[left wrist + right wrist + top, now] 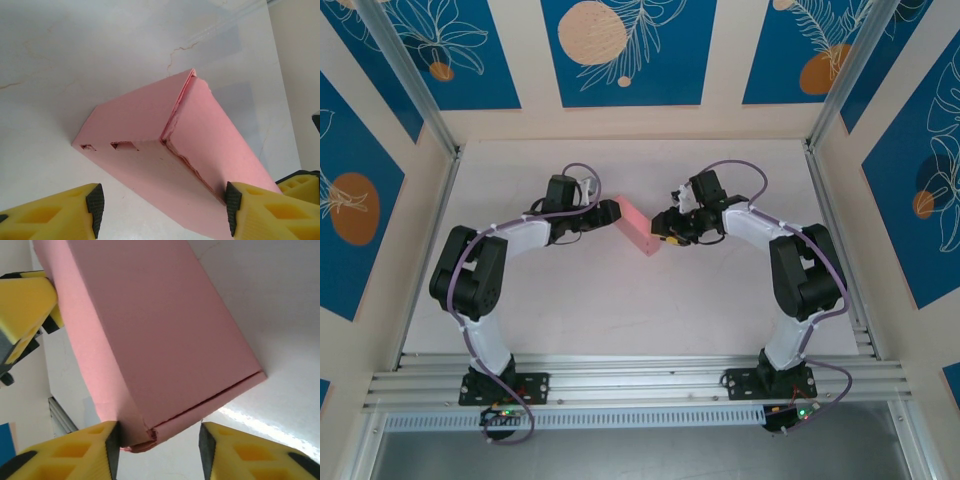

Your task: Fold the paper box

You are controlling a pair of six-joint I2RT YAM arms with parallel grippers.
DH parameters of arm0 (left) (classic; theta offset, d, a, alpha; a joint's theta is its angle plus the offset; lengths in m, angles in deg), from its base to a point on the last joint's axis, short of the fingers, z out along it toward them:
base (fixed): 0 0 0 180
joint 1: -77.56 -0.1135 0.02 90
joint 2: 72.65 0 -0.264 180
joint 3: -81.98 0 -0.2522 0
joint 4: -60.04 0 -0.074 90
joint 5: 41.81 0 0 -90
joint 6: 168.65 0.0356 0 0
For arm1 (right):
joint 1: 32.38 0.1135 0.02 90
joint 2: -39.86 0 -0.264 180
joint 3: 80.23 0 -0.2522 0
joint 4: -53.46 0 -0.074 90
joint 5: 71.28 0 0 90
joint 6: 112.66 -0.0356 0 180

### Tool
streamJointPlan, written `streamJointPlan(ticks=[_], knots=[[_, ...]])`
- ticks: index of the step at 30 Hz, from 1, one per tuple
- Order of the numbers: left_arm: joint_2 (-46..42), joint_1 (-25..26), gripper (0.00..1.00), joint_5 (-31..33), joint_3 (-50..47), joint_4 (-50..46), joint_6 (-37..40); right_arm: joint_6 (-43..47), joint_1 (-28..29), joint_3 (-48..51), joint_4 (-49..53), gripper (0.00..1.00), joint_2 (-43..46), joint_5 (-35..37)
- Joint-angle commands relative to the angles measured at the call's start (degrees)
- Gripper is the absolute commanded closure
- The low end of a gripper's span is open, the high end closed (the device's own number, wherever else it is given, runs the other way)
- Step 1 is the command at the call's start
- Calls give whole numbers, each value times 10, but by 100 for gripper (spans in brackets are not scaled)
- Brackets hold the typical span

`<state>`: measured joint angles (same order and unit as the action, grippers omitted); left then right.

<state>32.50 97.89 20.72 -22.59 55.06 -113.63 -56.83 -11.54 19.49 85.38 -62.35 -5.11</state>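
- The paper box is lying on the middle of the surface.
- The left pincer is standing spread around one end, probably steadying it.
- The right pincer, spread, is straddling the opposite corner, probably for pressing.

The left arm and right arm were white shells with black joints. Lilac cables looped along them. Tool fingers were yellow with black pads.

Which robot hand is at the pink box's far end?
The left gripper; the paper box slants back toward it, while the right gripper meets the nearer end.
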Motion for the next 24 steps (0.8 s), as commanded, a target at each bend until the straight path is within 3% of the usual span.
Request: streamJointPlan(ticks=[1,19,24], knots=[[21,2,42,44,-14,-56,11,1,-4,37,27,59,-29,43],[-88,-3,46,59,-138,-12,-12,97,65,1,60,57,28,133],[-121,-3,40,83,-161,-32,-9,96,73,-1,70,53,37,145]])
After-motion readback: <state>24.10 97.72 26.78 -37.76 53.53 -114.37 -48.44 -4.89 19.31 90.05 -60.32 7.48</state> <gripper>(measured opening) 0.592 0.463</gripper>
